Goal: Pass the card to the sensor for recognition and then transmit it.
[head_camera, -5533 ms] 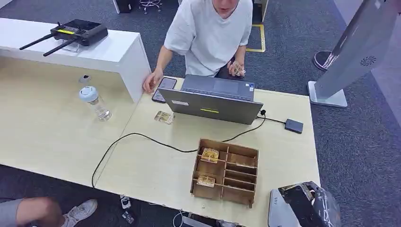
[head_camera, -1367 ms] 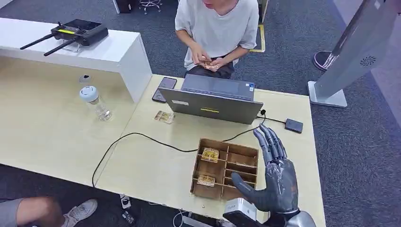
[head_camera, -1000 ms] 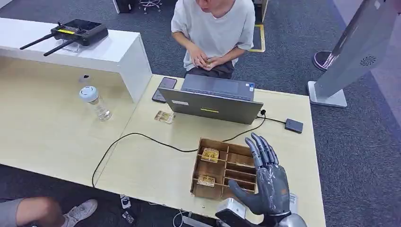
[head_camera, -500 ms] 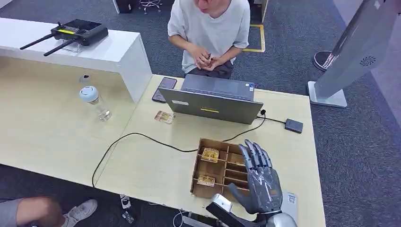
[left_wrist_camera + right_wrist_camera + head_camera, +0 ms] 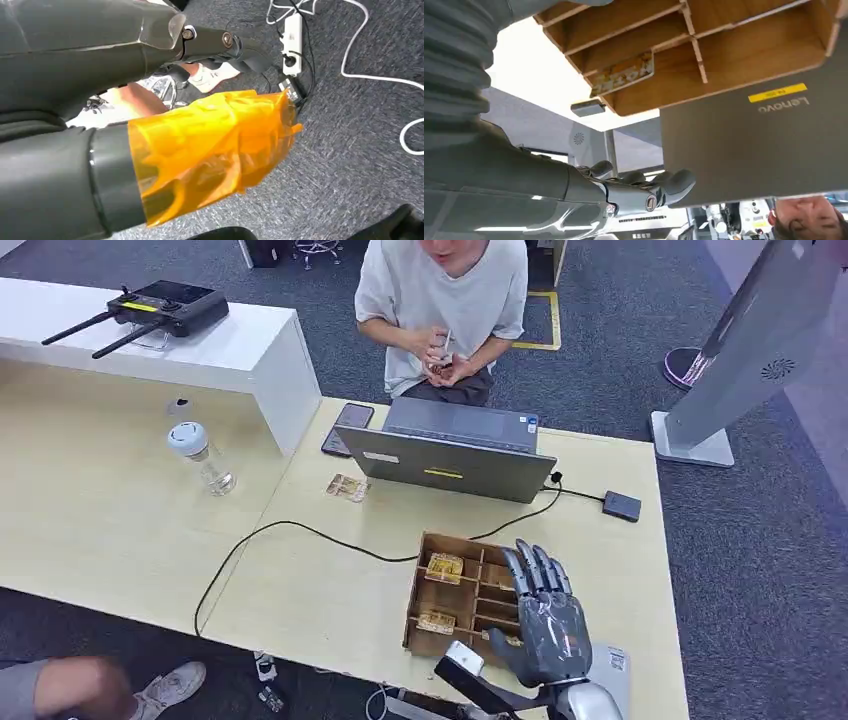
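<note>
Your right hand point(image 5: 545, 625), grey and glossy, hovers with fingers straight and close together, empty, over the slotted wooden box point(image 5: 450, 602), gold-printed cards point(image 5: 444, 567) just beside its fingertips.

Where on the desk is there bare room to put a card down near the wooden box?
Bare desk lies left of the wooden box, between the black cable and the front edge, and right of it, up to the small black sensor. It is crowded behind the box, around the laptop, and above the box's right side, where the right hand hovers.
</note>
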